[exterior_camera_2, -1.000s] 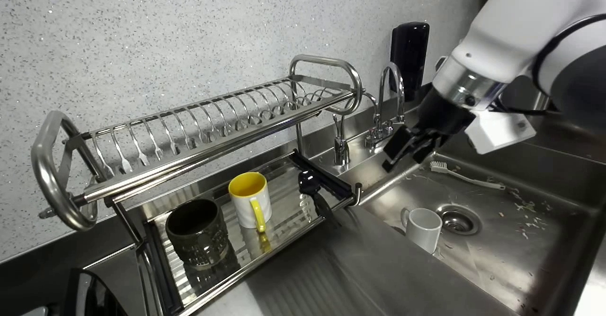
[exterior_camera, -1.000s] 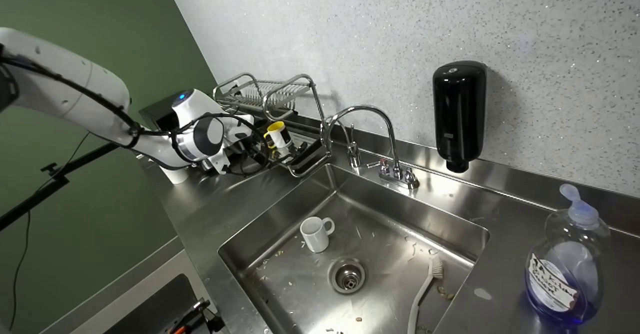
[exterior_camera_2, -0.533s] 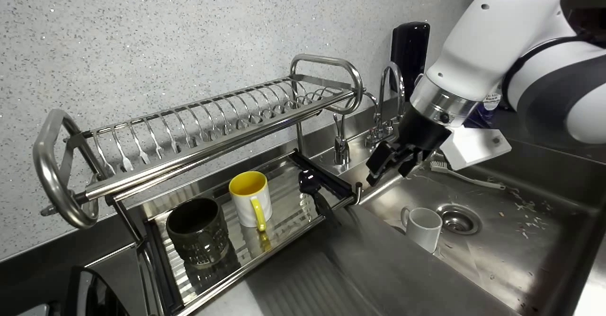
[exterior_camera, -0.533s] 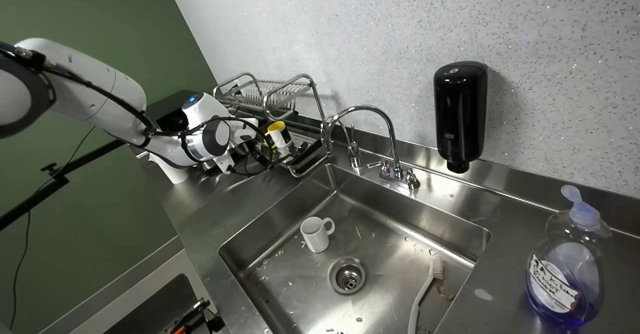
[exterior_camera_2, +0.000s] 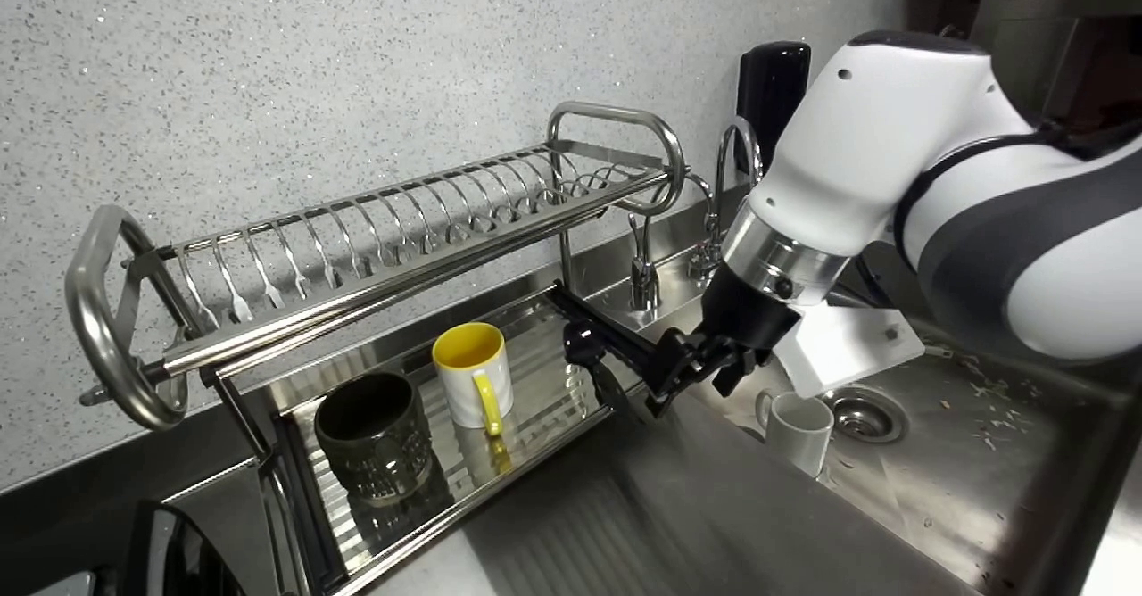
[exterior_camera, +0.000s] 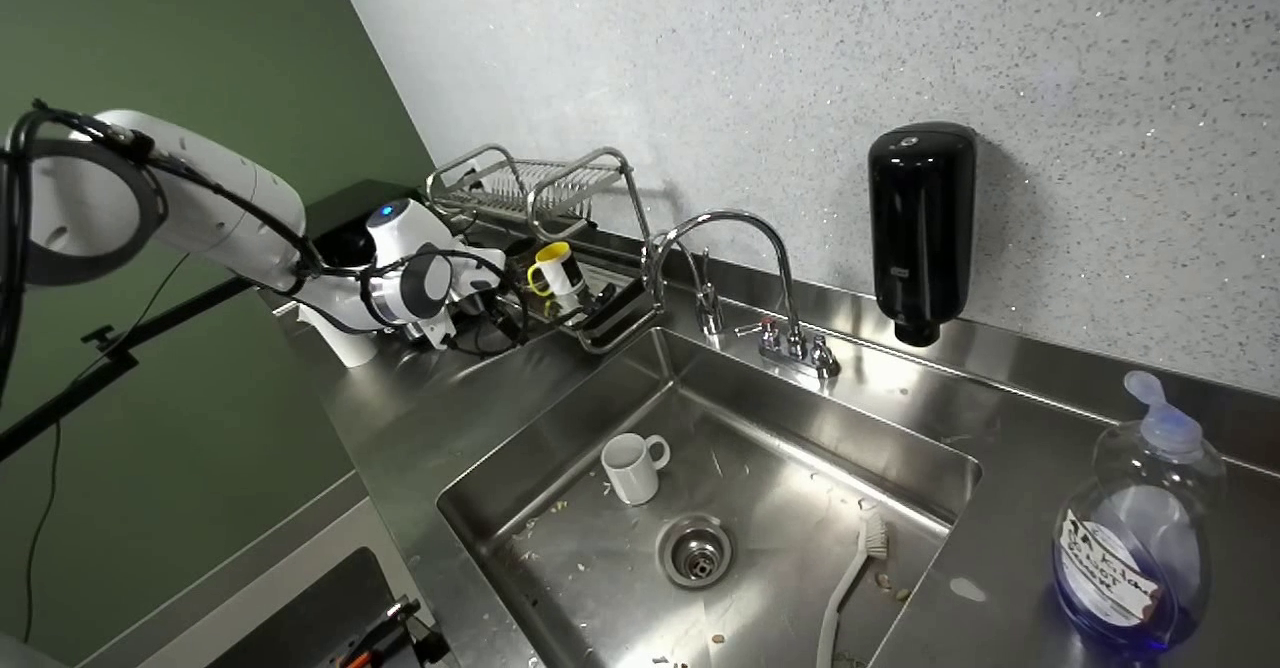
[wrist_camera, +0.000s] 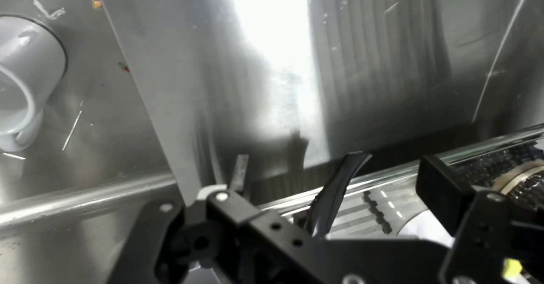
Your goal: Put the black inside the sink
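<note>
Black utensil point(exterior_camera_2: 605, 382) overhanging rack edge point(exterior_camera_2: 483, 496), counter point(exterior_camera_2: 705, 489) below; gripper point(exterior_camera_2: 690, 396) spread

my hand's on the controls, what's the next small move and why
I'd probably ease the open gripper toward the black spoon-like utensil: its handle shows between the parted fingers in the wrist view, and nothing is grasped yet.

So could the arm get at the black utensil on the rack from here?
Probably yes: the handle of the black utensil juts out beyond the rack, nothing visible blocks it, and the end effector hangs open nearby.
</note>
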Controlling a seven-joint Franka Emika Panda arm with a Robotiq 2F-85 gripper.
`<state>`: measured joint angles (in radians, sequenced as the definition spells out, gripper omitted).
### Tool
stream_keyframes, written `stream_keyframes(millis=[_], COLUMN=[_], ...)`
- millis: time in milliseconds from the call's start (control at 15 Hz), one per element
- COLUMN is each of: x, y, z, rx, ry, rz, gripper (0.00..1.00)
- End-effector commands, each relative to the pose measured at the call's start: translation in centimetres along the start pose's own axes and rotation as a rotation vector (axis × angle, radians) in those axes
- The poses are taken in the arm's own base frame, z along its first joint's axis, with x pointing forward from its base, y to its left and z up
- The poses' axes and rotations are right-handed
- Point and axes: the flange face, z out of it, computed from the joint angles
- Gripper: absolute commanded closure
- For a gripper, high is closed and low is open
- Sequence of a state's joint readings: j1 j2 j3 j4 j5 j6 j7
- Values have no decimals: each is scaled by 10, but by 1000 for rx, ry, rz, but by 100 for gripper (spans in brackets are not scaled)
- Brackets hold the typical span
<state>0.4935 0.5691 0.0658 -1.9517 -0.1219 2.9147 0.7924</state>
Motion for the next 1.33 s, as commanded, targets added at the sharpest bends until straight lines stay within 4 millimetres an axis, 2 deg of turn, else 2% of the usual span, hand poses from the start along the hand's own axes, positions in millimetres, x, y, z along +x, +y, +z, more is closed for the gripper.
stream_keyframes(millis=[0,267,1000,1067,1133,1267], x=[10,18,38,39,40,42], y=[-23,-31,-35,-35,-35,-35], z=[16,31,72,75,78,82], rx=[-26,-50,-81,-82,-81,-81], ry=[16,22,21,22,26,29], rz=[7,8,22,23,22,22], gripper=[0,0,0,10,26,42])
